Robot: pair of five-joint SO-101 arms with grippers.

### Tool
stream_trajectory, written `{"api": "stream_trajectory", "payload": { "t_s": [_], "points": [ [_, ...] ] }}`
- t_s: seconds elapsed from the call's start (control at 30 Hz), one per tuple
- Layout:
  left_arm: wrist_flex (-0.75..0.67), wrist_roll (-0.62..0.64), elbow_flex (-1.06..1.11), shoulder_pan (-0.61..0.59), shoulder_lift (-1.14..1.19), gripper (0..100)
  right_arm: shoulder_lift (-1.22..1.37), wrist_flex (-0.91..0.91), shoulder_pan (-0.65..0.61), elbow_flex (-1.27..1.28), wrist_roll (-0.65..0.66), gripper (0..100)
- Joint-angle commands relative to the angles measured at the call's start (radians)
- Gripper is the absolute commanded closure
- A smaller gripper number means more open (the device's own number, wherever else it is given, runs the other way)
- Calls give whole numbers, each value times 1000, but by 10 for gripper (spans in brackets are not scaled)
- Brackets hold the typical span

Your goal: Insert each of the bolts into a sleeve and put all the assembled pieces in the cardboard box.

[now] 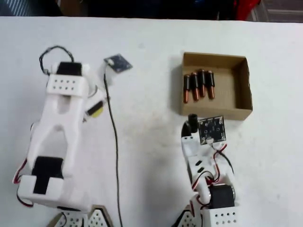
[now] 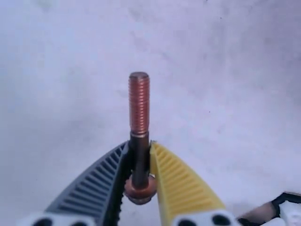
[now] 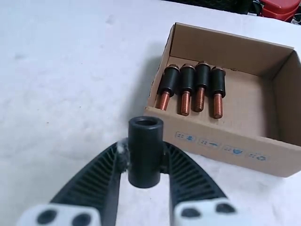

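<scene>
While faint grey smudges are showing on the white table (image 1: 142, 156), the left gripper (image 2: 140, 147) is clamping a copper bolt (image 2: 139, 106) by its lower shank, threads pointing out over bare surface. A black cable (image 1: 114, 142) is running down the table between the arms. The right gripper (image 3: 142, 151) is pinching a black sleeve (image 3: 145, 134) just beside the cardboard box (image 3: 221, 146), where four assembled pieces (image 3: 192, 87) are lying side by side. Beyond the far edge, the room is lying dark, with something red (image 1: 247, 7) at the right.

The left arm (image 1: 57, 123) and right arm (image 1: 194, 151) are white with black servos (image 1: 47, 174). The left end effector (image 2: 139, 147) is grey and yellow, the right end effector (image 3: 142, 148) black.
</scene>
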Motion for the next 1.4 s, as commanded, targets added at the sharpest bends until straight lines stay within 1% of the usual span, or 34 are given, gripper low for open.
{"api": "stream_trajectory", "payload": {
  "t_s": [0.0,0.1,0.4,0.5,0.57,0.73,0.9,0.97,1.2,1.37],
  "points": [
    [-127,-52,101,5,-76,977,-12,-21,4,-5,0,981],
    [-222,-83,181,5,-74,977,-12,-22,4,0,0,981],
    [-505,-92,381,10,-74,977,-12,-25,4,9,0,981],
    [-555,-204,439,10,-74,977,-12,-25,4,9,0,981],
    [-560,-270,462,10,-74,977,-12,-25,4,9,0,981],
    [-554,-321,468,7,-74,976,-12,-25,4,9,0,981],
    [-557,-560,468,7,-74,974,-12,-25,4,9,0,981],
    [-559,-612,468,7,-74,973,-12,-25,4,9,0,981],
    [-551,-614,471,5,-73,967,-12,-25,4,9,0,981],
    [-496,-614,471,5,-73,867,-12,-25,4,9,0,981]
  ]
}}
